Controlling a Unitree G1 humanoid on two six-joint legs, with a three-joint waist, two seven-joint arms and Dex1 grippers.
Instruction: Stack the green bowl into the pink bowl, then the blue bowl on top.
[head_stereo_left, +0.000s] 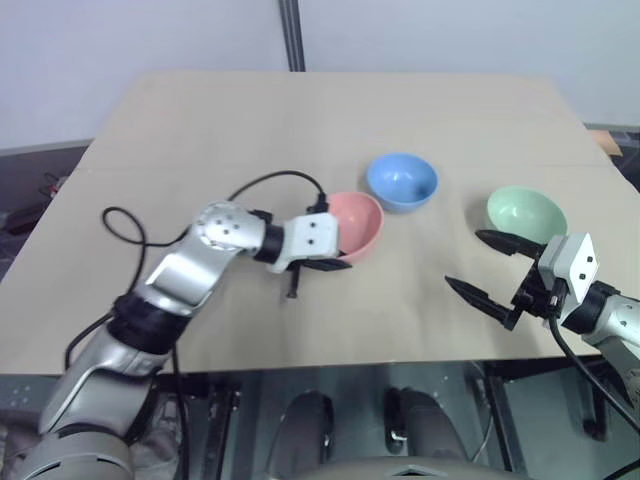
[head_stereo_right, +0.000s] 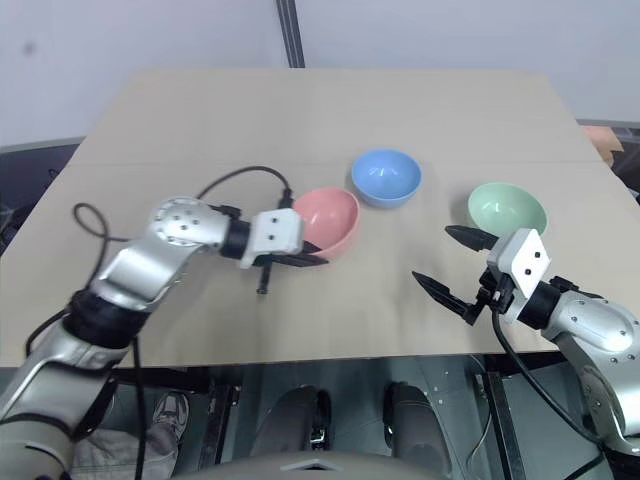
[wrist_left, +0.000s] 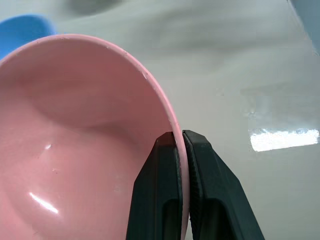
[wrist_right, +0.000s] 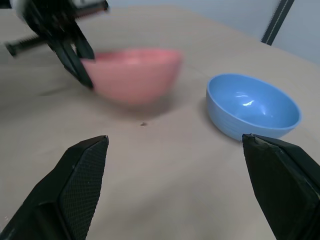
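Observation:
The pink bowl (head_stereo_left: 362, 220) hangs tilted just above the table's middle, with my left gripper (wrist_left: 181, 136) shut on its near rim, one finger inside and one outside. Behind it to the right, the blue bowl (head_stereo_left: 402, 181) rests upright on the table, a small gap away. At the right side stands the green bowl (head_stereo_left: 527, 214), also upright. My right gripper (head_stereo_left: 465, 260) is open and holds nothing; it sits just in front of and left of the green bowl and points toward the pink bowl (wrist_right: 132, 72) and the blue bowl (wrist_right: 252, 105).
The tan table (head_stereo_left: 300, 130) reaches back to a grey wall with a dark upright post (head_stereo_left: 292, 35). A black cable (head_stereo_left: 270, 180) loops over the table from my left arm. The table's front edge (head_stereo_left: 330, 368) lies close below both grippers.

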